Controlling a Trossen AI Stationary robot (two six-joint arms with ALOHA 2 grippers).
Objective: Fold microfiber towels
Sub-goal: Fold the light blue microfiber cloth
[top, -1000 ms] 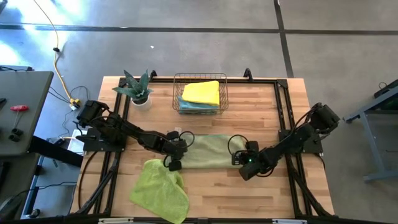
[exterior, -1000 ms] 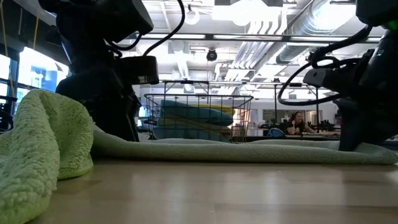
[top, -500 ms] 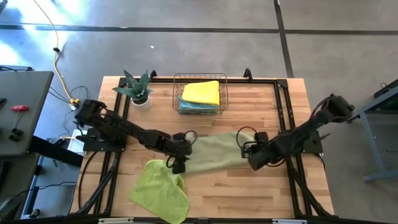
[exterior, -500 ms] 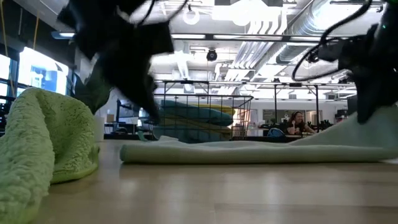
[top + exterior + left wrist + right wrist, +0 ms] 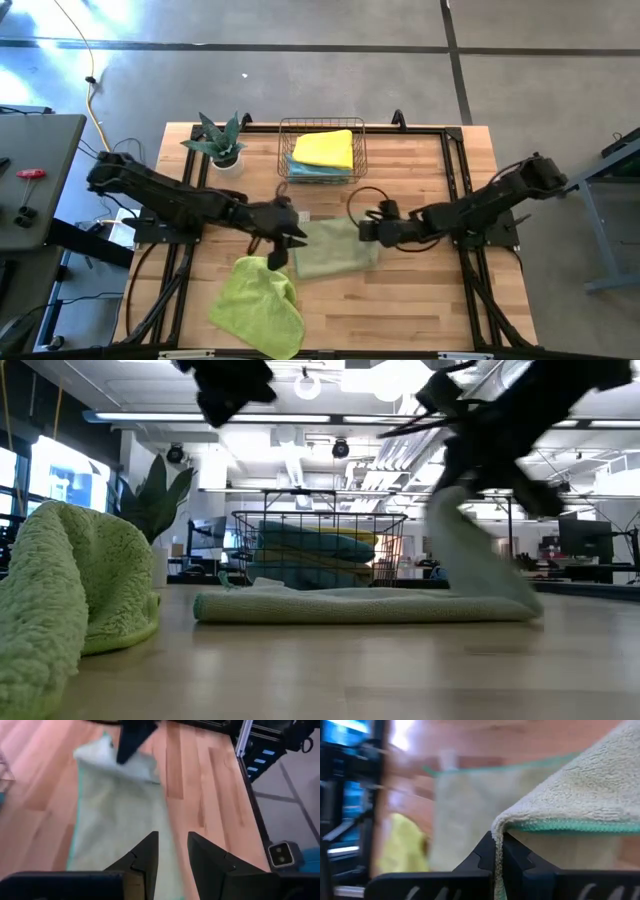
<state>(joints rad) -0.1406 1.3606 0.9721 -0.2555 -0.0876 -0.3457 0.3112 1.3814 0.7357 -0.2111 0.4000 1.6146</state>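
Note:
A pale sage towel lies mid-table. Its left part is flat on the wood, and its right end is raised over it. My right gripper is shut on that raised end. My left gripper hovers above the towel's left end, high in the low view. It is open, with only the towel far below its fingers. A crumpled lime green towel rests at the near left. Yellow and blue towels lie in the wire basket. My right gripper pinches the sage towel's right end at its teal-hemmed edge between both fingers. It comes slanting down from the table's right. One layer or several, I cannot tell. The end is lifted clear, and the cloth slopes down from it to the part on the table.
The wire basket stands at the far middle, with a spiky potted plant to its left. Black frame rails run along the table's sides. Bare wood lies at the near right.
My right gripper has risen and gone toward the table's left. It has carried the sage towel's right end up and over the rest, which has stayed flat. My left gripper has risen straight up off the towel's left end and tipped more level.

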